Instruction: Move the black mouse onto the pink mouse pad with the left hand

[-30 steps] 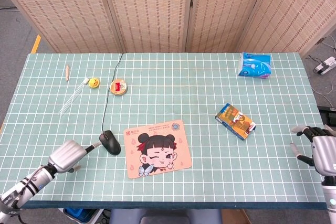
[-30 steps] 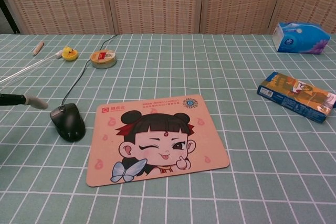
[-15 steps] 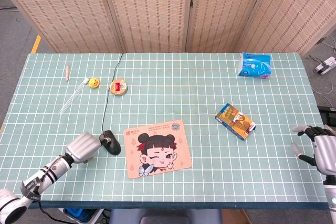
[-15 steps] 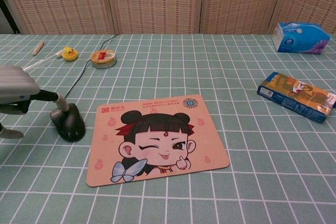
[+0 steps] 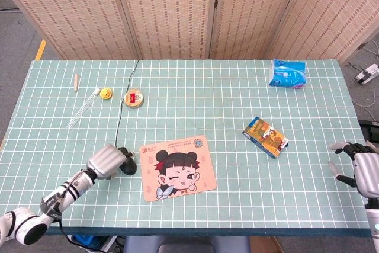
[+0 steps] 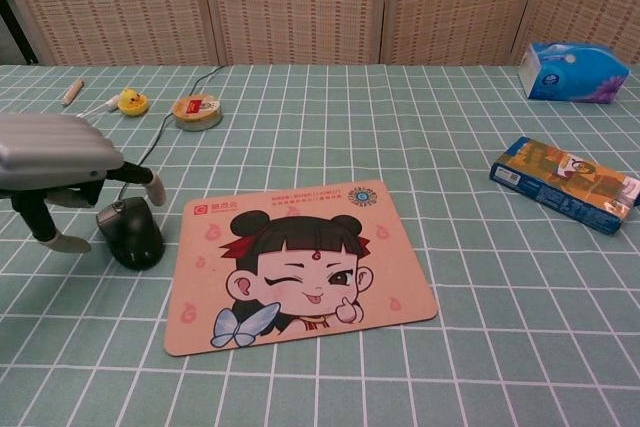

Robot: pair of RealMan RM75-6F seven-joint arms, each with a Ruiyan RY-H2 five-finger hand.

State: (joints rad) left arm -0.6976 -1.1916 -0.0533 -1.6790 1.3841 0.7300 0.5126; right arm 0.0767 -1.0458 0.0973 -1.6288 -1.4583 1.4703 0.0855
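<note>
Mouse (image 6: 130, 232) sits lower left, just beside the pad (image 6: 298, 262); left hand (image 6: 55, 162) hovers over it, fingers apart, holding nothing. Probably light, hard, smooth: grip its sides; the cord may drag.

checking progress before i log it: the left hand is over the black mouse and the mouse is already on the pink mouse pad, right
Not quite. The left hand is over the black mouse, but the mouse is not on the pink mouse pad yet: it sits on the table just off the pad's left edge. The chest view shows green table between them.
</note>
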